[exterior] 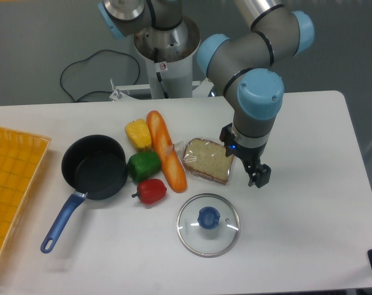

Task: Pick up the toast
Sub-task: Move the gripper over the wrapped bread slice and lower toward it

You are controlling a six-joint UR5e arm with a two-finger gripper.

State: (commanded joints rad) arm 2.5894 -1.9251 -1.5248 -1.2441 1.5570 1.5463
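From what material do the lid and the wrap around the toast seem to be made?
The lid: seemingly clear glass with a metal rim and blue knob; the table shows through it. The wrap on the toast: probably thin clear plastic, shiny and wrinkled at its edges.

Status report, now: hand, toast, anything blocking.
Hand beside the toast's right edge, empty and open. Toast flat on table, wrapped, not gripped. Baguette along its left side; glass lid in front, apart.

Reaches down from the upper base, elbow bent, blue-capped wrist pointing downward. Hand (255,173) well above the tabletop, dark fingers (260,176) pointing down and parted.
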